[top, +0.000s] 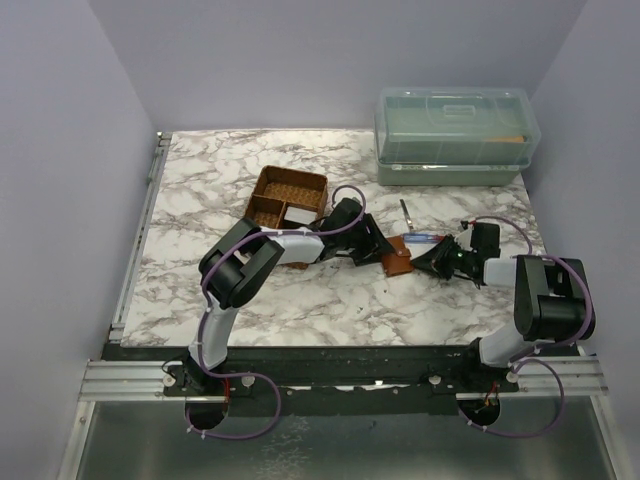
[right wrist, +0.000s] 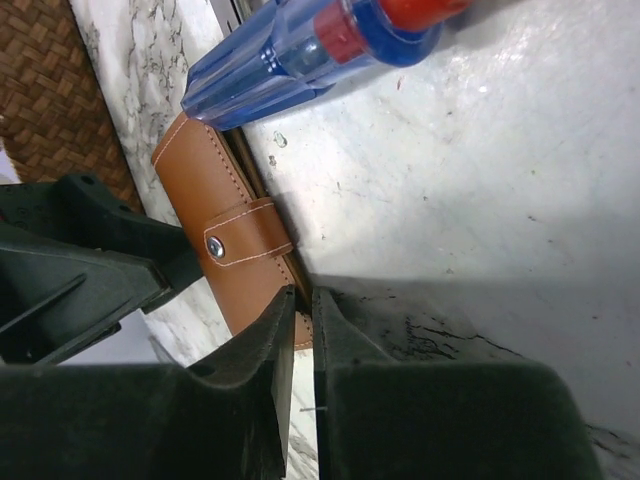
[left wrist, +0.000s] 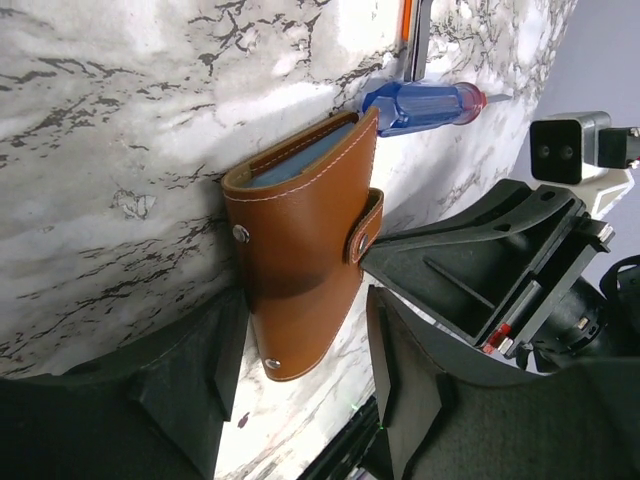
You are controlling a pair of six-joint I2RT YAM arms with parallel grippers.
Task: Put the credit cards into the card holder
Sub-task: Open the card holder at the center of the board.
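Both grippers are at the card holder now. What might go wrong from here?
1. The left gripper straddles the card holder with a gap on one side, so the holder may tip or slide when squeezed.
2. The right gripper sits very close to the left gripper, so the two may collide.
3. The screwdriver lies right beside the card holder and might get knocked away.

Showing smooth tan leather, pale stitching and shiny metal snaps on the card holder (left wrist: 300,230). Gleaming as glossy, see-through blue plastic along the screwdriver handle (left wrist: 420,105), over a polished marble-patterned worktop (left wrist: 120,150). Looking matt black and plastic at the left tool (left wrist: 303,335).
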